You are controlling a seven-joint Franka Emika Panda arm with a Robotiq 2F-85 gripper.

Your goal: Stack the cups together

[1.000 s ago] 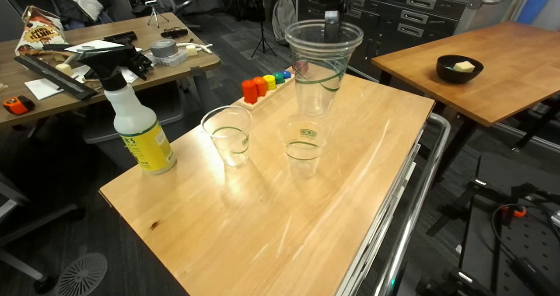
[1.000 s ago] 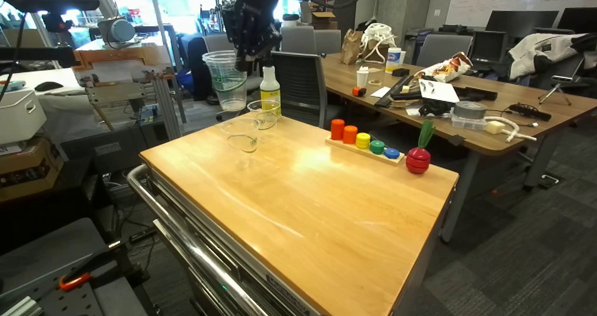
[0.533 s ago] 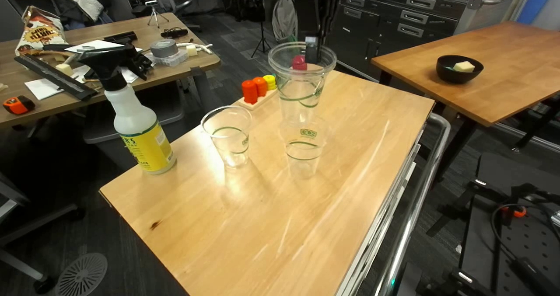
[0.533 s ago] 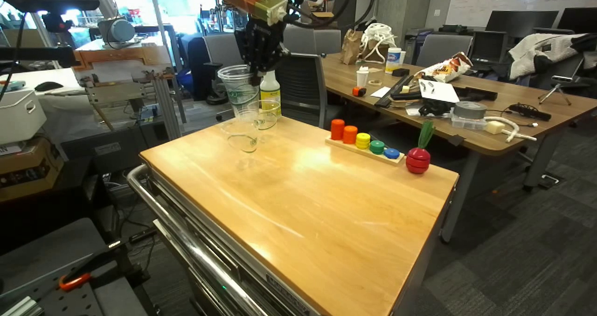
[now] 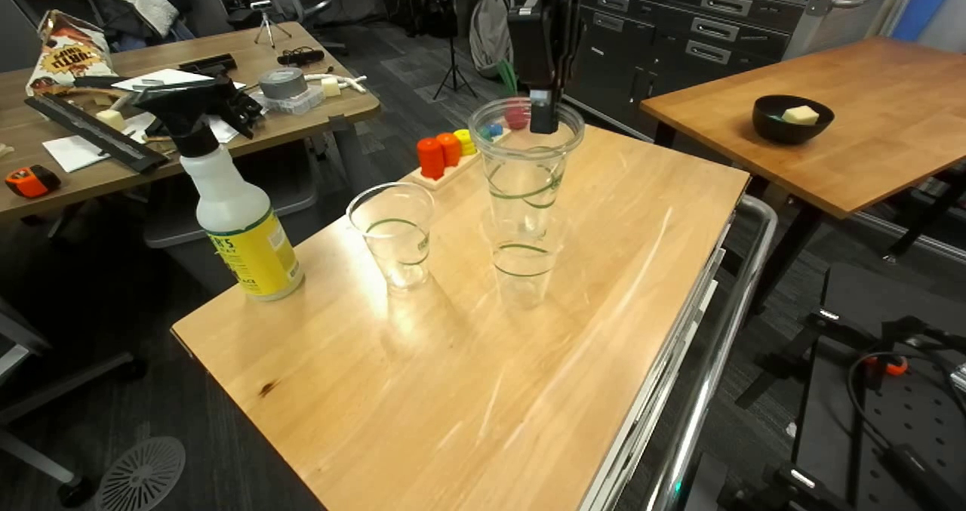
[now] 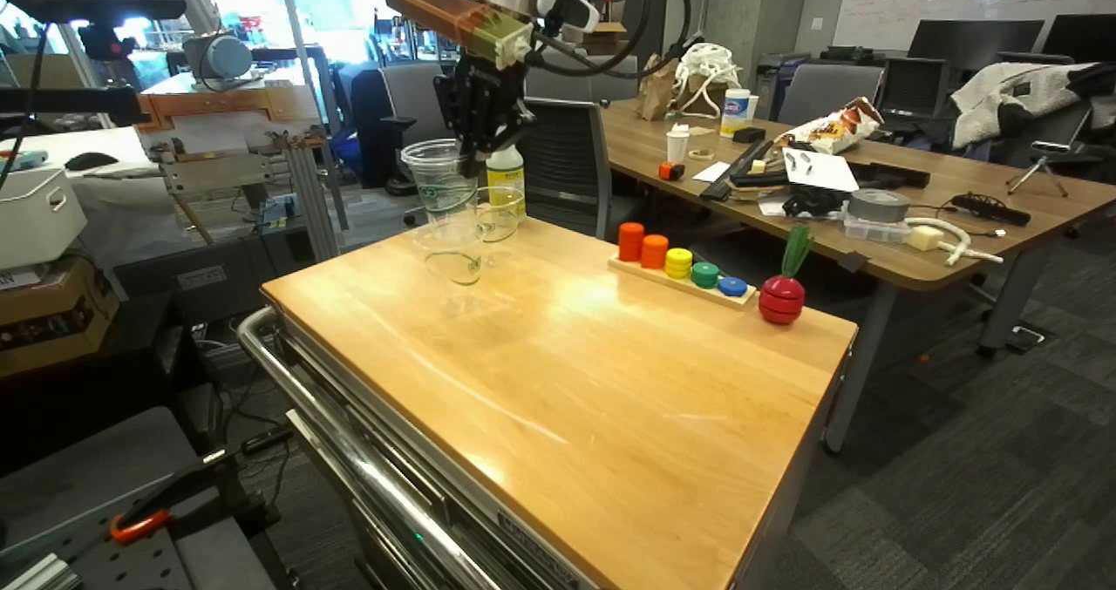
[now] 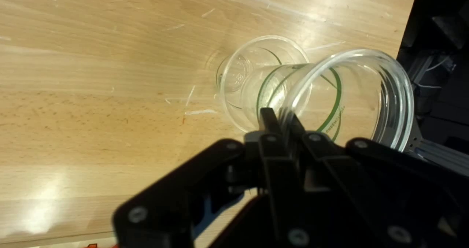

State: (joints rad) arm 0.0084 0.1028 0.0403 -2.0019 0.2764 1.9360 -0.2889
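Cups (image 5: 527,185) nested, clamped by rim in gripper (image 7: 281,120), bottoms at mouth of standing cup (image 5: 522,271); pale block (image 5: 800,115) in bowl (image 5: 789,135).

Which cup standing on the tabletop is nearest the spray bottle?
In an exterior view, the left cup, standing alone; the right cup, farther off, overlaps the held cups.

Compared with a second ago, the gripper (image 5: 542,111) and the nested cups (image 5: 526,171) it pinches are lower and closer to the standing cup (image 5: 523,278) beneath them. In both exterior views the nested cups now line up more nearly over that cup, and their base reaches further down across its upper part; whether it is inside cannot be told.
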